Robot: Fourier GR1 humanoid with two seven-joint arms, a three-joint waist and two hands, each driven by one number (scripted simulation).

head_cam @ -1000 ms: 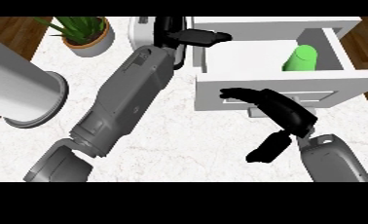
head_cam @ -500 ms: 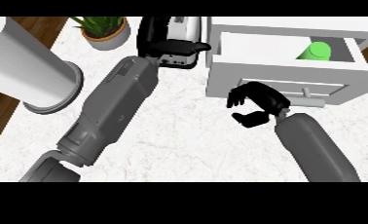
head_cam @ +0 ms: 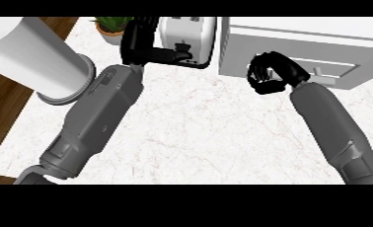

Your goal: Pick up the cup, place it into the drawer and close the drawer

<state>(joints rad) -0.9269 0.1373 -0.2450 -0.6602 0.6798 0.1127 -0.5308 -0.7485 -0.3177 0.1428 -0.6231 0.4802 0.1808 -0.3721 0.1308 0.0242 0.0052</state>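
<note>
- The drawer (head_cam: 295, 48) is a white box at the upper right of the counter (head_cam: 211, 132). Its front panel faces the view, and a pale handle (head_cam: 324, 68) runs across it.
- The drawer looks closed or almost closed; no inside of it shows.
- The cup shows nowhere in the head view, so I cannot tell where it is.
- The right hand (head_cam: 271, 74) is at the lower left part of the drawer front. Its fingers are curled in toward the palm and hold nothing that I can see.
- If this hand touches the front, I cannot tell.
- The left hand (head_cam: 149, 43) is at the upper middle, just beside the toaster (head_cam: 188, 41). Its fingers point up and are straight; the thumb stretches to the right against the toaster's side.
- A plant (head_cam: 113, 27) in a pot stands behind the left hand.
- A large white cylinder (head_cam: 40, 60) stands at the left edge of the counter.
</note>
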